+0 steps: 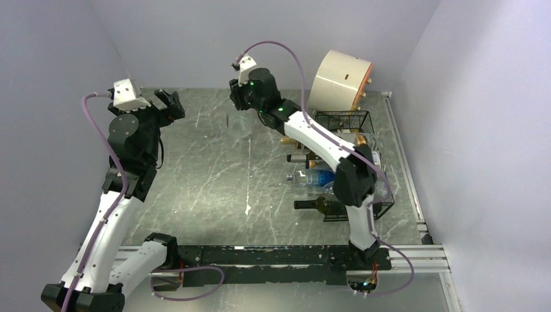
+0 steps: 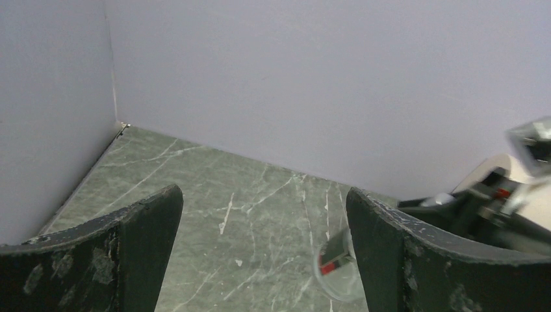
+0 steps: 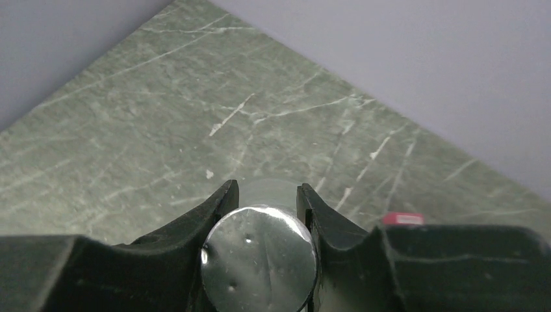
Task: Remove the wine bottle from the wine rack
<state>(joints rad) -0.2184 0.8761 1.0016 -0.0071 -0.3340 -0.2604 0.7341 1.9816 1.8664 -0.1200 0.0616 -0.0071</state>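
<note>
We've the right gripper point(image 3: 266, 194) pinched narrow on the wine bottle point(image 3: 258, 260) at its capped neck; it hangs below the grip, well apart from the wine rack point(image 1: 344, 120). Glass: prob. heavy, slick, fragile. Left gripper point(image 2: 264, 192) wide, empty.

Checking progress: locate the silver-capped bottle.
In the right wrist view the right hand holds the bottle by its cap; in the top view it is left of the rack.
</note>
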